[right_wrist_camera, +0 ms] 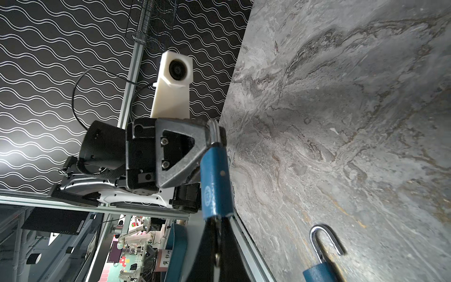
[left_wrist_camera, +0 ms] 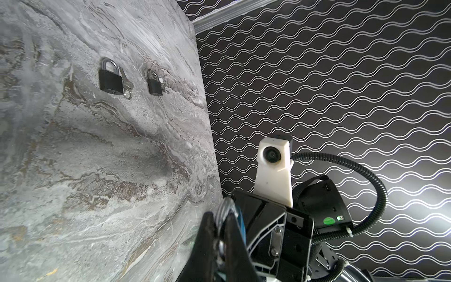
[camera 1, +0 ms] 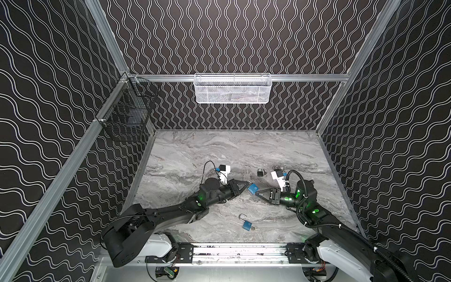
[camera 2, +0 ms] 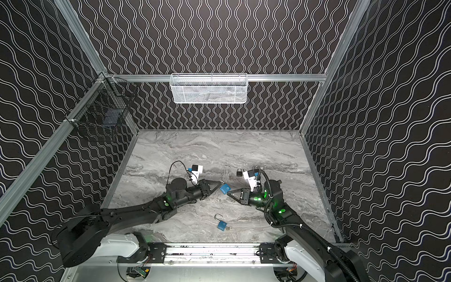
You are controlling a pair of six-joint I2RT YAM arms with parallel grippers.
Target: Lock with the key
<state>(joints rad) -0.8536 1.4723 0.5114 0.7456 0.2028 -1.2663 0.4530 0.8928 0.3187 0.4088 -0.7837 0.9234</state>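
Above the counter (camera 1: 219,151), blue padlock (camera 1: 253,188) held between both arms, left hand (camera 1: 248,182) clamped tight on its shackle (right_wrist_camera: 214,133), right hand (camera 1: 256,194) pinched closed at its base, grip contents hidden, second blue padlock (camera 1: 247,224) lying open nearer the front.

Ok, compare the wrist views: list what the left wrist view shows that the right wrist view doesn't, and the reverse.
Only the left wrist view: a larger black padlock and a smaller black padlock lying on the marble table, plus the right arm's wrist camera. Only the right wrist view: the open blue padlock on the table and the left arm's wrist camera. Both: the table and the held blue padlock, its shackle clamped in the shut left gripper, with the right gripper shut at its base.
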